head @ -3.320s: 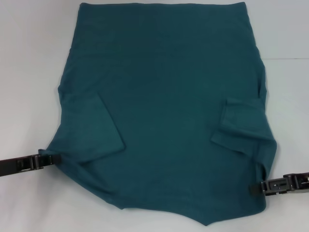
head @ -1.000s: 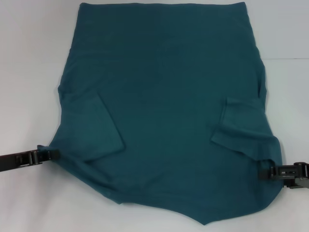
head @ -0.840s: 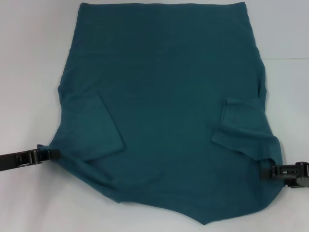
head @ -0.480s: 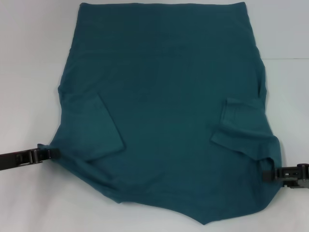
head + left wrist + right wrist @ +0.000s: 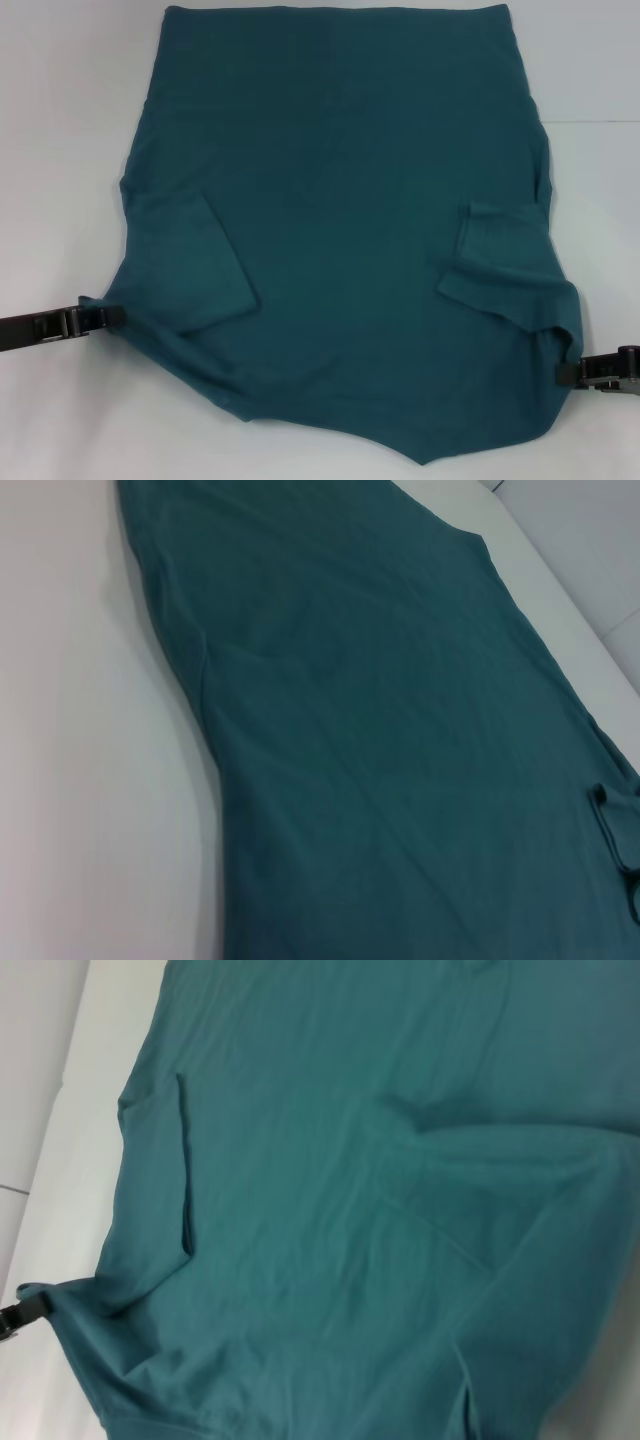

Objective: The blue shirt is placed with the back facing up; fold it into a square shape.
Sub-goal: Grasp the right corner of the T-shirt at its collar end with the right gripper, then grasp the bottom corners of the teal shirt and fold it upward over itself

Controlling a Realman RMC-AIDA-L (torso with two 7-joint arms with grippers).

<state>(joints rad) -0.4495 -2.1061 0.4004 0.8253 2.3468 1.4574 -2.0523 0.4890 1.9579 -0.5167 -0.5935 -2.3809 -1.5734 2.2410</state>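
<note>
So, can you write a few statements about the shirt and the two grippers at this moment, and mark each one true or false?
1. The blue shirt lies spread with its plain side up; no lettering shows. True.
2. Both sleeves are folded inward onto the body of the shirt. True.
3. The left gripper is above the middle of the shirt. False: it is at the shirt's left edge, near the shoulder.
4. The right gripper is at the shirt's right edge. True.
5. The shirt is already folded into a square. False: it is mostly spread out.

head view looks steeply down on the blue shirt point(image 5: 340, 220); both wrist views skim it low and close.
</note>
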